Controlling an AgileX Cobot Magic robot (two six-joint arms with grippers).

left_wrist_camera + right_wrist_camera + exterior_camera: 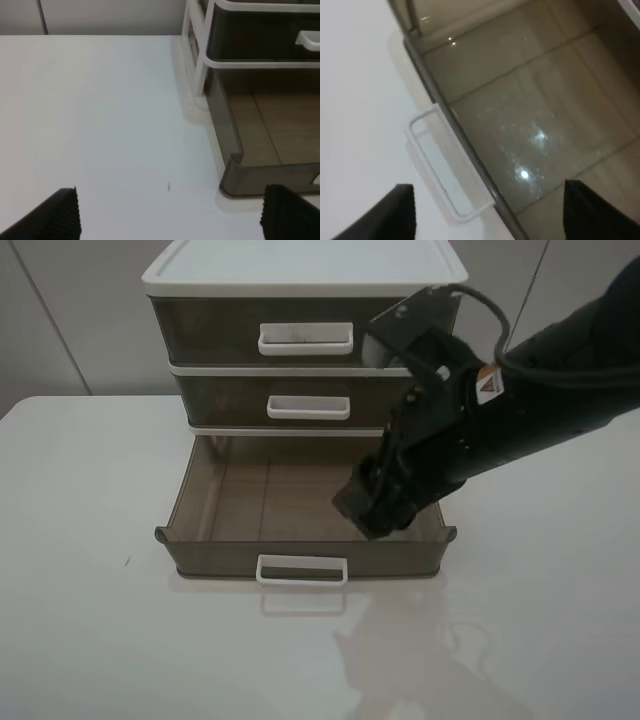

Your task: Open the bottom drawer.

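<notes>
Since the bottom drawer (300,510) looks fully out, lift your right end effector (375,502), fingers spread and empty, clear.

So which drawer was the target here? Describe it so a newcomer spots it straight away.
Find the white-framed drawer unit at the back of the white table. The bottom drawer is its lowest tier, a shallow smoky tray. Unlike the two shut drawers above, it is pulled out and empty.
</notes>
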